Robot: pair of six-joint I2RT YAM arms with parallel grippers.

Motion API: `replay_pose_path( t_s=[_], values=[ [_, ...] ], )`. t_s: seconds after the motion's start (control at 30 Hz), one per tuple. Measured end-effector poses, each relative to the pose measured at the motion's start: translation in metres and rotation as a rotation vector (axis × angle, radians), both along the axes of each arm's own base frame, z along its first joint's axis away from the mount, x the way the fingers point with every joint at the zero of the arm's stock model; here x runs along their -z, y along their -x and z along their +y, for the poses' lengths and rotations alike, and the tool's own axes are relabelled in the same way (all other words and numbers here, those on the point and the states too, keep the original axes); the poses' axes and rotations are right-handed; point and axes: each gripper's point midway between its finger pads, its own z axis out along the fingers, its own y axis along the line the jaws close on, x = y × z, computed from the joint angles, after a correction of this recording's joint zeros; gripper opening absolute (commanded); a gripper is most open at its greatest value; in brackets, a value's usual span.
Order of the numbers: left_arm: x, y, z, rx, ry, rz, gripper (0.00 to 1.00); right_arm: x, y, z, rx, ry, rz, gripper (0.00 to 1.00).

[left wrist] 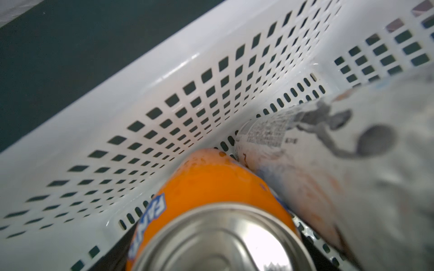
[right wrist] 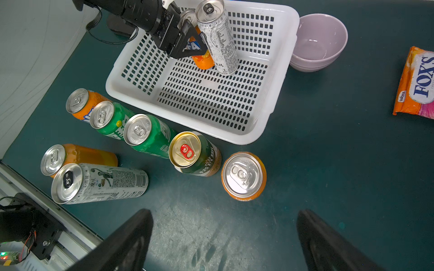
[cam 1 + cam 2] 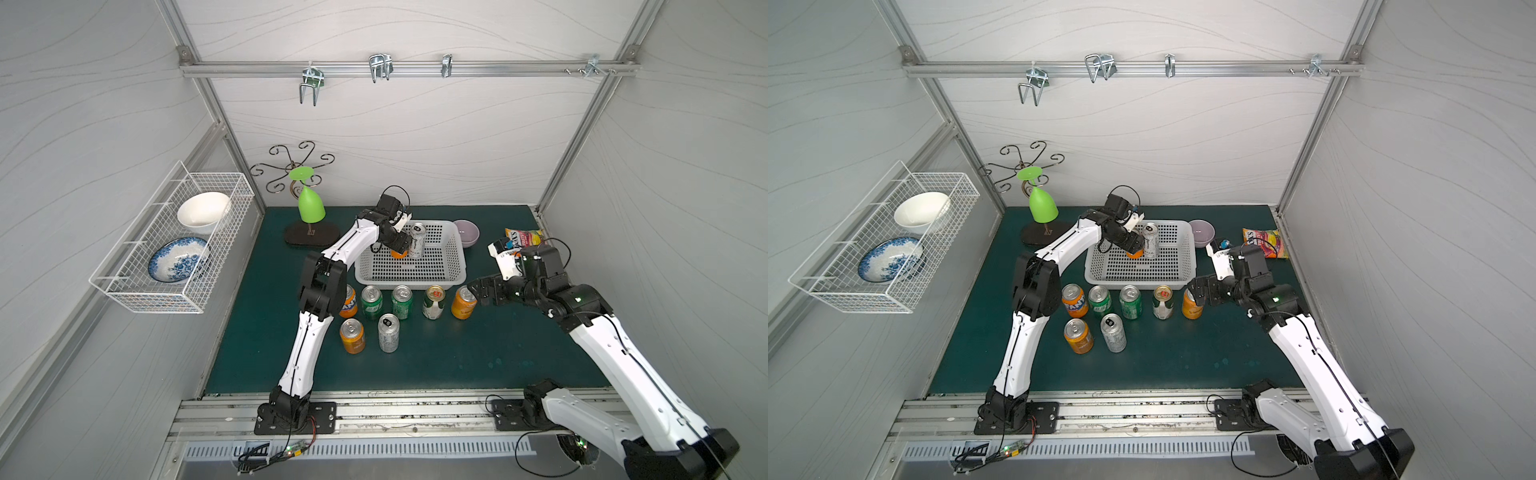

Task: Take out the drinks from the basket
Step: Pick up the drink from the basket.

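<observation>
Seven of the nine drinks stand out on the table (image 3: 457, 357). Two remain in the basket (image 3: 411, 284), which sits mid-table toward the far edge. In its far left part the left gripper (image 3: 400, 246) is closing around the last orange can (image 1: 211, 187), which I judge not yet lifted. That can stands right against the basket's slim silver-white can (image 3: 417, 241), and both are upright.

Along the basket's near side runs a row of five: the left orange can (image 3: 348, 301), the first green can (image 3: 371, 302), the second green can (image 3: 402, 301), the gold-topped green-white can (image 3: 433, 302) and the right orange can (image 3: 463, 302). Nearer the table's front edge stand the front orange can (image 3: 352, 336) and the front slim silver-white can (image 3: 388, 332).

The right gripper (image 2: 225, 239), jaws wide and empty, hovers just beside the right orange can.

Count: four orange, two green, one green-white, two slim silver-white.
</observation>
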Motion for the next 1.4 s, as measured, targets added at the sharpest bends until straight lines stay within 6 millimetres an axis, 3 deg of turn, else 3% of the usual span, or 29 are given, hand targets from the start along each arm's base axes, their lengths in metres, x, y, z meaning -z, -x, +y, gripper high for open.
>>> replay_pose_path(
  t_s=[0.37, 0.67, 1.4],
  values=[
    [-0.002, 0.001, 0.001, 0.011, -0.013, -0.008, 0.64, -0.002, 0.0, -0.001, 0.004, -0.003, -0.006, 0.99],
    [-0.012, 0.021, 0.014, 0.0, -0.044, 0.013, 0.63, -0.003, 0.001, -0.002, 0.006, -0.005, -0.012, 0.99],
    [-0.122, 0.066, 0.043, -0.053, -0.006, -0.134, 0.61, 0.01, 0.001, -0.009, 0.028, 0.007, 0.014, 0.99]
  ],
)
